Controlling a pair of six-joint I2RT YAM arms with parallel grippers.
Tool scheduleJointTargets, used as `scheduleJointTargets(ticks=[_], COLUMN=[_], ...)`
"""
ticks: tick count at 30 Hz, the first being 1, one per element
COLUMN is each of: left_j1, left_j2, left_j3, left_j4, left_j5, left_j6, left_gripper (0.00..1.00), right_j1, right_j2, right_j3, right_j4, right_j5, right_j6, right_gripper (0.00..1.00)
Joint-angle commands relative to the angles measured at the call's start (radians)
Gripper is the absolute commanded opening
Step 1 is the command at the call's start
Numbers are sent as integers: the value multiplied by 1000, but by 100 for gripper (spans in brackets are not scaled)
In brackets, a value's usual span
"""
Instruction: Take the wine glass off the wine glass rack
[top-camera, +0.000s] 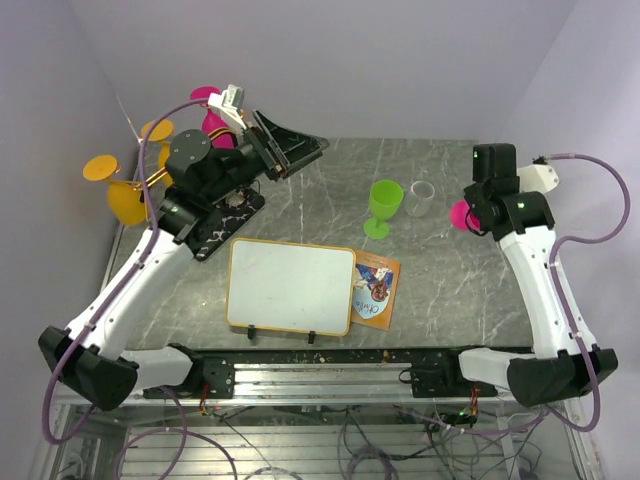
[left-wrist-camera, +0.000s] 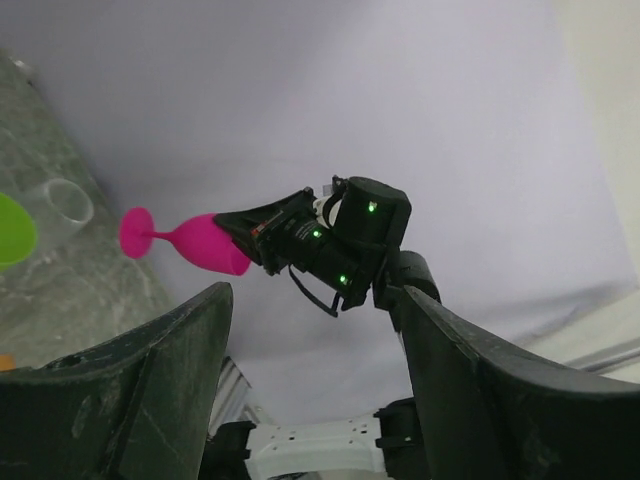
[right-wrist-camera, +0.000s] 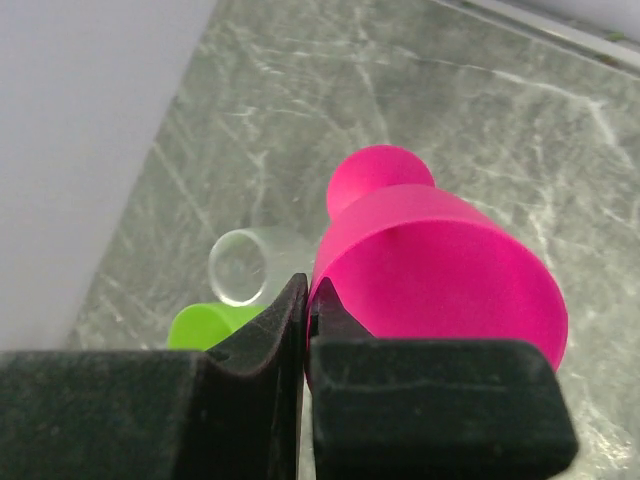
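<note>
A pink wine glass (right-wrist-camera: 440, 270) hangs tilted over the right side of the table, and my right gripper (right-wrist-camera: 308, 300) is shut on its rim. The same wine glass (top-camera: 461, 213) shows beside the right gripper (top-camera: 472, 214) in the top view, and again as the wine glass (left-wrist-camera: 195, 245) in the left wrist view. The wine glass rack (top-camera: 222, 218) stands at the far left; orange glasses (top-camera: 127, 203) and another pink one (top-camera: 214, 122) hang from it. My left gripper (top-camera: 295, 150) is raised beside the rack, open and empty, its fingers (left-wrist-camera: 150, 400) wide apart.
An upright green wine glass (top-camera: 383, 205) and a clear cup (top-camera: 421, 197) stand at mid-table. A framed whiteboard (top-camera: 290, 285) and a picture card (top-camera: 378, 288) lie near the front edge. Walls close in on the left, back and right.
</note>
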Motion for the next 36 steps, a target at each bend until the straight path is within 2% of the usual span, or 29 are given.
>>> scheduleJointTargets(ticks=[1, 5, 12, 20, 32, 36], left_j1=[-6, -6, -5, -6, -6, -6], left_j2=[-42, -54, -73, -107, -158, -184], left_j3=[74, 118, 215, 327, 320, 293], left_j4=[-287, -384, -562, -777, -835, -825], left_j5=[-89, -125, -232, -410, -499, -530], left_j6=[216, 276, 408, 552, 577, 572], left_gripper=[78, 78, 78, 80, 81, 82], right_j1=[-94, -149, -170, -183, -184, -185], right_j2=[73, 159, 268, 447, 539, 561], right_j3=[74, 87, 77, 162, 183, 200], right_j4=[-99, -92, -5, -44, -76, -94], right_j5=[-125, -195, -204, -242, -204, -191], right_j6=[-68, -92, -98, -95, -57, -51], right_gripper=[0, 0, 0, 0, 0, 5])
